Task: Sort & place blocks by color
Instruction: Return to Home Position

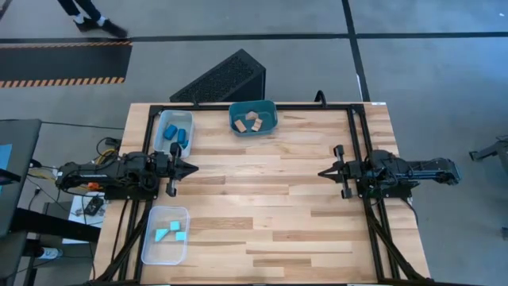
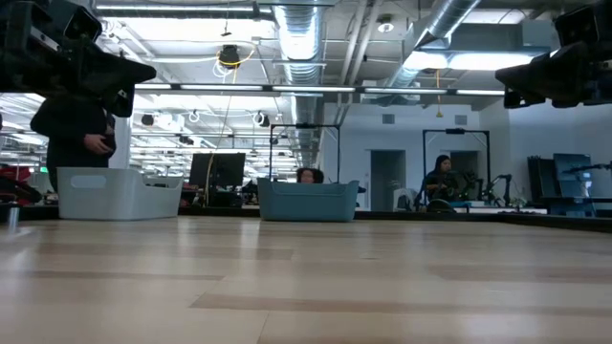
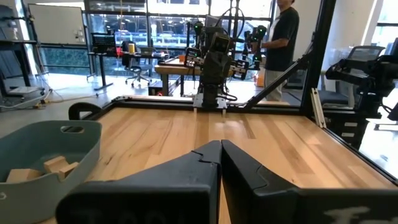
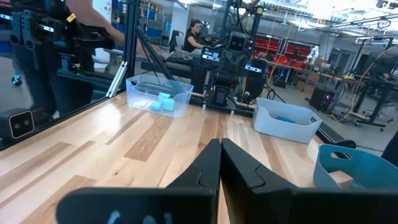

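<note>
Three containers hold everything: darker blue blocks [image 1: 176, 135] in one opaque pale grey tray [image 1: 163, 117], pale cyan blocks [image 1: 171, 231] in a clear tray [image 1: 159, 253], tan blocks [image 1: 252, 121] in the teal tub [image 1: 271, 106]. The left gripper [image 1: 194, 168] and right gripper [image 1: 321, 172] hang well apart at opposite sides, fingers together, empty (sorting looks done).

From tabletop level the tub [image 2: 308, 201] hides its tan blocks [image 1: 254, 121] (the left wrist view cuts the tub off, showing only their tops), likewise the tray [image 2: 119, 194] its blue blocks [image 1: 173, 132].

Pale cyan blocks [image 1: 162, 233], darker blue blocks [image 1: 176, 132], tan blocks [image 1: 255, 121] in a teal tub [image 1: 252, 103]; blond wood-grain table [image 1: 270, 199].
</note>
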